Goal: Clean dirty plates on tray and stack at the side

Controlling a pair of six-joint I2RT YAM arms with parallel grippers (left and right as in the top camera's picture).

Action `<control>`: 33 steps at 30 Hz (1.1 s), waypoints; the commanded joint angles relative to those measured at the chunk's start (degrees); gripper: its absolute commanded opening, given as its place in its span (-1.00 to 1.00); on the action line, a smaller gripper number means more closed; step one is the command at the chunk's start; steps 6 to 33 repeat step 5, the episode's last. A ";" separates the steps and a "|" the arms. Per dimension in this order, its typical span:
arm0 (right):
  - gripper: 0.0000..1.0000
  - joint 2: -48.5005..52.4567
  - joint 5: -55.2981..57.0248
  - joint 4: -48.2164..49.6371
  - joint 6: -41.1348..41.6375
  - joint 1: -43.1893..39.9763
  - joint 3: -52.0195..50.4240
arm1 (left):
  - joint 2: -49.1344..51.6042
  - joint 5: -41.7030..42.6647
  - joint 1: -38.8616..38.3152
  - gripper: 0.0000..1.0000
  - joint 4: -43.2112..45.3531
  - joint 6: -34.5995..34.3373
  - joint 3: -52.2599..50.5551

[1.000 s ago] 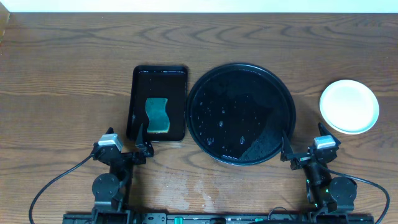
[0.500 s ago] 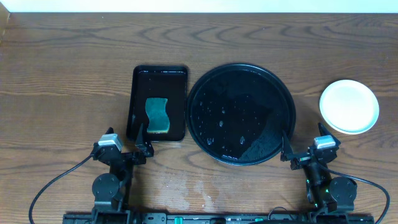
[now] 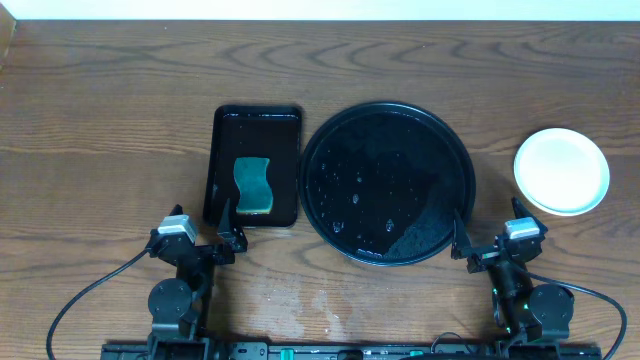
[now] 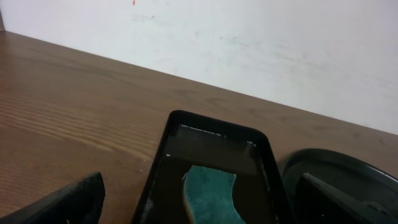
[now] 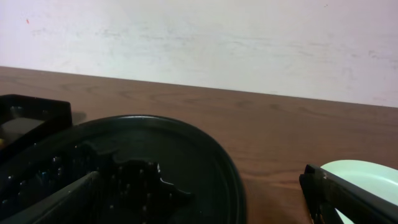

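As only overhead shows whole, plates (image 3: 561, 170) (perhaps stacked)

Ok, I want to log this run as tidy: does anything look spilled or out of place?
Mostly tidy. The tray is empty but wet, with droplets and a puddle near its front right. Faint damp smears mark the table in front of it. The sponge lies flat in the rectangular tray.
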 commanded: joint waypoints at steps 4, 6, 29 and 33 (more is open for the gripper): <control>0.98 -0.31 0.09 -0.04 -0.66 0.55 -0.24 | 0.07 -0.72 -0.24 0.96 -2.80 0.52 -0.52; 0.99 -0.31 0.09 -0.04 -0.66 0.55 -0.24 | 0.07 -0.72 -0.24 0.96 -2.80 0.52 -0.52; 0.99 -0.31 0.09 -0.04 -0.66 0.55 -0.24 | 0.07 -0.72 -0.24 0.96 -2.80 0.52 -0.52; 0.99 -0.31 0.09 -0.04 -0.66 0.55 -0.24 | 0.07 -0.72 -0.24 0.96 -2.80 0.52 -0.52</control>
